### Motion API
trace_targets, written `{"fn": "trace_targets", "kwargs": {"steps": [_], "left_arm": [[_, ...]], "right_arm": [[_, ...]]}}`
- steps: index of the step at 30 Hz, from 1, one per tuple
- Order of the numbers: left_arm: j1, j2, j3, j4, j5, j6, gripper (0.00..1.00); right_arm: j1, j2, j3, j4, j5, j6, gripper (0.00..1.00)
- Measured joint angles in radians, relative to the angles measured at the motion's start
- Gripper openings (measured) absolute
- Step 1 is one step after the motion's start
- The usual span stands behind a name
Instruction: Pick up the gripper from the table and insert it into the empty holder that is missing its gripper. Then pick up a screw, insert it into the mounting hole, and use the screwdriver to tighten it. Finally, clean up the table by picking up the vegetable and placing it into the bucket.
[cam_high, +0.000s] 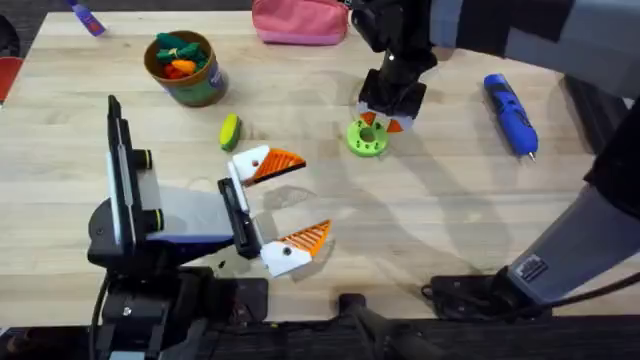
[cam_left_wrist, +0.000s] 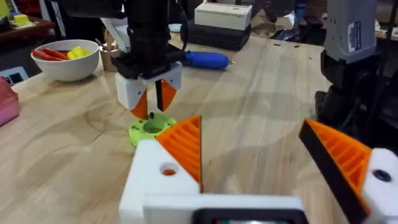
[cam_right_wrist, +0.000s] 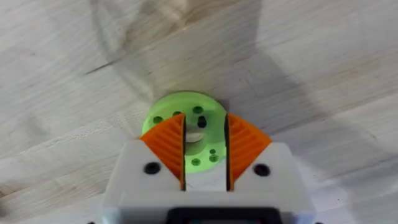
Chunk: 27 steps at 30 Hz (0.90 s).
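My right gripper (cam_high: 385, 122) (cam_left_wrist: 153, 102) (cam_right_wrist: 206, 149) hangs over a green round disc (cam_high: 367, 138) (cam_right_wrist: 186, 112), its orange pads a narrow gap apart, with a small pale piece (cam_right_wrist: 196, 137) at the disc's centre. My left gripper (cam_high: 300, 197) (cam_left_wrist: 252, 134) stands wide open and empty near the front. The holder (cam_left_wrist: 155, 186), one of its white finger blocks, carries the orange ribbed gripper (cam_left_wrist: 186, 146); its mounting hole (cam_left_wrist: 168, 170) shows orange. The blue screwdriver (cam_high: 510, 113) (cam_left_wrist: 206, 60) lies far right. The vegetable (cam_high: 230, 131) lies near the bucket (cam_high: 185, 68).
Orange-and-green plush toys (cam_high: 178, 55) fill the bucket. A pink pouch (cam_high: 300, 20) lies at the back edge. A white bowl (cam_left_wrist: 65, 59) with red and yellow pieces and dark boxes (cam_left_wrist: 224, 25) stand beyond the disc. The right arm (cam_high: 570, 250) crosses the table's right side.
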Motion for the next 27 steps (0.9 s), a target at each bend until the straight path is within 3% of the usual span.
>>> {"fn": "trace_targets", "kwargs": {"steps": [8, 14, 18, 27], "left_arm": [[0.0, 0.0, 0.0, 0.0, 0.0, 0.0, 0.985], [0.0, 0.0, 0.0, 0.0, 0.0, 0.0, 0.985], [0.0, 0.0, 0.0, 0.0, 0.0, 0.0, 0.985], [0.0, 0.0, 0.0, 0.0, 0.0, 0.0, 0.985]], "right_arm": [[0.0, 0.012, 0.003, 0.008, 0.0, 0.0, 0.273], [0.004, 0.022, 0.006, 0.008, 0.003, 0.0, 0.17], [0.005, 0.022, 0.007, 0.008, 0.008, 0.0, 0.021], [0.007, 0.022, 0.008, 0.006, 0.014, -0.001, 0.006]]}}
